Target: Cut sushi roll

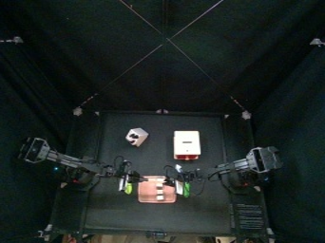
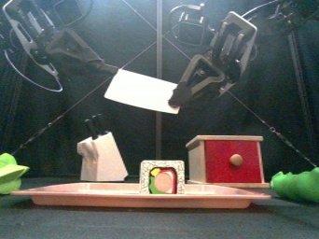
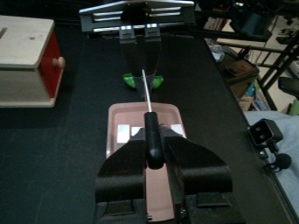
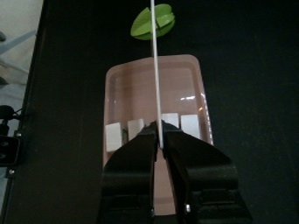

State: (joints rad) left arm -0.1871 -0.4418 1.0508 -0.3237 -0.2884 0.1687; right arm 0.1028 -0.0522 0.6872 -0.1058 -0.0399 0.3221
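The black table [image 1: 102, 142] carries everything, and the pink tray [image 2: 75, 193] at its front edge serves as the marker for the rest.

Both arms reach in over the tray from its two ends and meet above it. The left gripper [image 3: 149, 145] has its jaws drawn in narrow on either side of the black handle of a knife [image 2: 144, 91], holding it. The right gripper [image 4: 159, 131] sits at the far end of the white blade, which runs out from its tips. Whether it grips the blade or only flanks it cannot be told. The knife hangs tilted between the two grippers, well above the tray and lined up along its length.

Behind the tray, toward its right end, stands a wooden box [image 2: 227, 159] with a red front and a round knob. It stands well apart from the tray, out from under the knife.

Behind the tray's left end stands a white knife block [image 2: 103, 159] with dark handles sticking up, also apart from the tray.

The sushi roll [image 2: 162, 176] stands on the middle of the tray, its cut face with green and orange filling turned to the front, below the blade and apart from it.

A green star fruit lies just off the tray's left end and a lumpy green vegetable [image 2: 297, 182] just off its right end, both on the table.
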